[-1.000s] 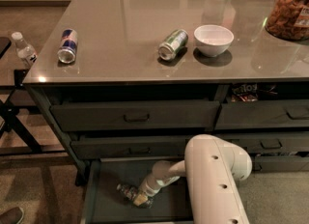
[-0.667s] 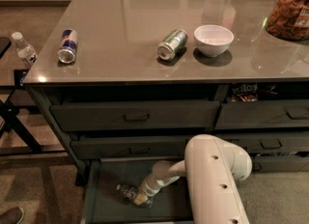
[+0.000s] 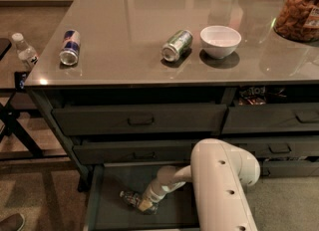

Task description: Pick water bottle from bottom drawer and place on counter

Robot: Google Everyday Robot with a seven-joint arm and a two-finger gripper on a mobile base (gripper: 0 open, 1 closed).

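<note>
The bottle (image 3: 128,197) lies on its side on the floor of the open drawer (image 3: 115,180). Its long axis runs left to right, dipping a little toward the tool (image 3: 146,204), which sits at its right end, touching it or just over it. I cannot tell whether the tool is spread or pinching the bottle. Arm and bottle lie as they did in the earlier frame, and the bottle is not yet on the bench (image 3: 139,11).

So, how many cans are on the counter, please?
2: a blue-and-silver can near the left edge, a green can beside the white bowl. The gripper is in the bottom drawer by the water bottle.
</note>
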